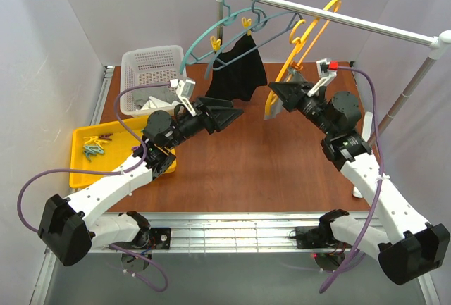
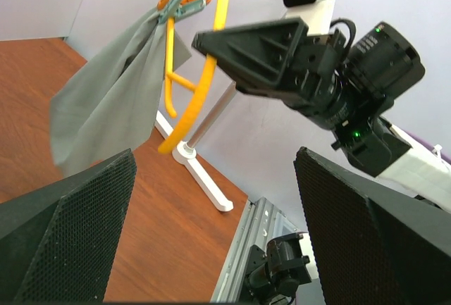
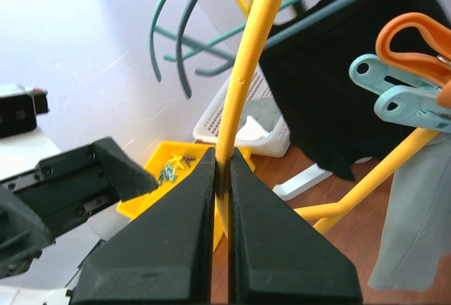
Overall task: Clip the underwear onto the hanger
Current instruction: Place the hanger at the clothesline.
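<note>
Top external view | left claw (image 1: 234, 115) hovering over bench, gaping wide, holding nothing | underwear (image 2: 106, 108) dangling, pegged by two clips to hanger (image 2: 204, 72) | right claw (image 3: 222, 171) pinching hanger rod | advice: right hooking hanger on rail, left staying clear | counting: one tray (image 1: 79, 151), one basket (image 1: 151, 62), one black garment (image 1: 239, 72), two other hangers (image 1: 199, 37)

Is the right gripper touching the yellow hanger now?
Touching. The right wrist view shows the right gripper shut tight on the yellow hanger, with no gap.

underwear (image 2: 106, 108): grey, clipped, hanging limp | hanger (image 2: 210, 65): yellow, not yet hooked on rail
</note>
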Tool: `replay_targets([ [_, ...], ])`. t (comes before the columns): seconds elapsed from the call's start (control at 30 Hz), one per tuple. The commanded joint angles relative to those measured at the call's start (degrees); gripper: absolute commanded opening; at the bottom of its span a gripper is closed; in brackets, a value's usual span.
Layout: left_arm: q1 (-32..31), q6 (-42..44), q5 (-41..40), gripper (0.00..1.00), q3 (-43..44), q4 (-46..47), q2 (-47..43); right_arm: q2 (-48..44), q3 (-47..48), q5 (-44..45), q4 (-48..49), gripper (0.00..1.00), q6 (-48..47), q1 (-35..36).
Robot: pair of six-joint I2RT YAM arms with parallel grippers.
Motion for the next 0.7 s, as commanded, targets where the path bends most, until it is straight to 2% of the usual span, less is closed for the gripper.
replay_targets([
  [0.0, 0.9, -0.8, 1.8, 0.83, 0.0, -0.2, -1.1, 1.3, 5.6, -3.2, 3.3, 0.01, 1.3, -2.8],
  [0.33, 1.4, -0.8, 2.2, 0.83, -0.1, 0.0, -1.1, 7.3, 9.6, -6.6, 4.0, 0.01, 3.5, -7.7],
  [0.67, 2.0, -0.8, 2.4, 0.83, -0.1, -0.3, -0.4, 9.1, 10.4, -8.5, 5.3, 0.01, 5.1, -13.1],
])
